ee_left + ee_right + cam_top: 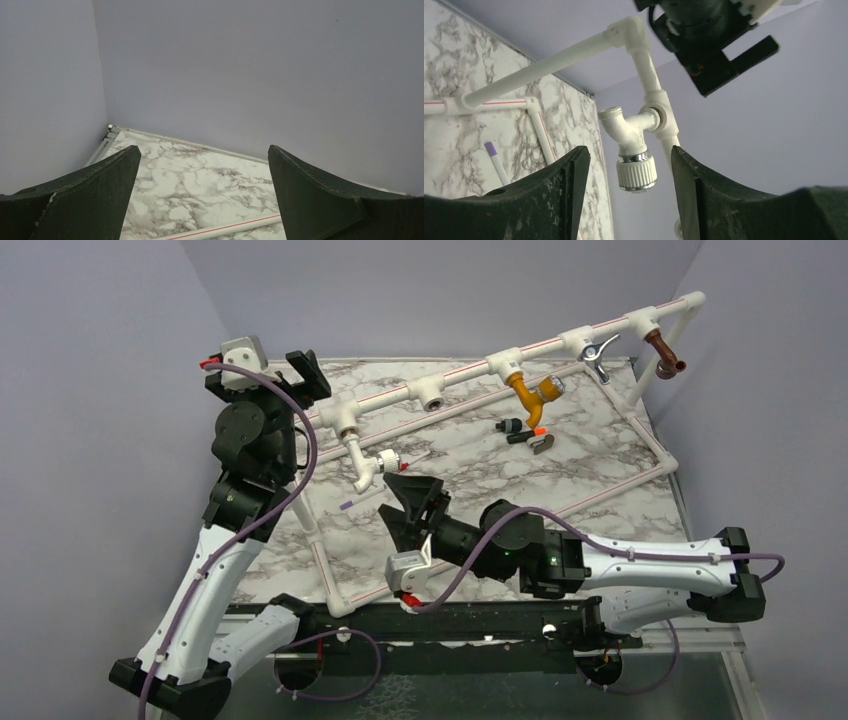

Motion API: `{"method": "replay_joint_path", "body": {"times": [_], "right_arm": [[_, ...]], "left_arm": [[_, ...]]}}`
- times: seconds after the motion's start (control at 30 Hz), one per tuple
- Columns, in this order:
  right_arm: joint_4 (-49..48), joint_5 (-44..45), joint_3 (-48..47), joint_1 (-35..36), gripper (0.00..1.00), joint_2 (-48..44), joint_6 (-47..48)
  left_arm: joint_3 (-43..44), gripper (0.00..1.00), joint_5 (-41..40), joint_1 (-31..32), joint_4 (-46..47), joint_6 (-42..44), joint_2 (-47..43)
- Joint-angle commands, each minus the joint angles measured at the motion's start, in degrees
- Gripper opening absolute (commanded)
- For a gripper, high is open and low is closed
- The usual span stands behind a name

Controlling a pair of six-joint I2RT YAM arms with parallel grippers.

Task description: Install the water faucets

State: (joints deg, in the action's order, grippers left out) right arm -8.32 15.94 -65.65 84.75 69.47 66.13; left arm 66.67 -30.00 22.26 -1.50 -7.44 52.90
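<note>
The white faucet (366,465) is seated in the left-most tee of the pipe frame (470,375). Its body runs from that tee toward the near edge with the spout curving down, and its ribbed knob (636,173) sticks out sideways toward the right gripper (395,498). In the right wrist view the knob lies between the jaws, which stand apart with a gap on either side and do not touch it.

Further along the top rail, the next tee socket (430,395) shows an open mouth. After it a mustard-yellow faucet (528,390) hangs downward, then a chrome-levered faucet (597,355), then a brown faucet (665,350) at the far right corner. A black-and-orange faucet (525,432) lies on its side on the marble-patterned tabletop (600,490), inside the frame. A thin white stick with a purple tip (346,505) lies near the white faucet.

The left gripper (203,150) is raised at the back left corner, jaws wide apart with nothing between them. Pale lilac walls enclose the tabletop
</note>
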Motion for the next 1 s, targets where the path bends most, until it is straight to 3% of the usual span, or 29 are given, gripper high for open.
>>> {"method": "replay_joint_path", "body": {"times": [0.0, 0.4, 0.57, 0.97], "right_arm": [[-0.6, 1.6, -2.0, 0.0, 0.65, 2.5, 10.8], [-22.5, 12.7, 0.2, 0.0, 0.63, 12.9, 25.1], [-22.4, 14.2, -1.1, 0.0, 0.61, 14.7, 24.7], [-26.6, 19.2, -3.7, 0.0, 0.54, 19.6, 25.9]], "left_arm": [[7.8, 0.99, 0.9, 0.6, -0.9, 3.1, 1.2], [20.4, 0.99, 10.7, 2.6, 3.7, 13.8, 4.2], [25.5, 0.99, 13.5, 4.4, 4.2, 16.1, 4.8], [21.7, 0.99, 16.4, 5.8, 10.2, 15.4, -1.3]]}}
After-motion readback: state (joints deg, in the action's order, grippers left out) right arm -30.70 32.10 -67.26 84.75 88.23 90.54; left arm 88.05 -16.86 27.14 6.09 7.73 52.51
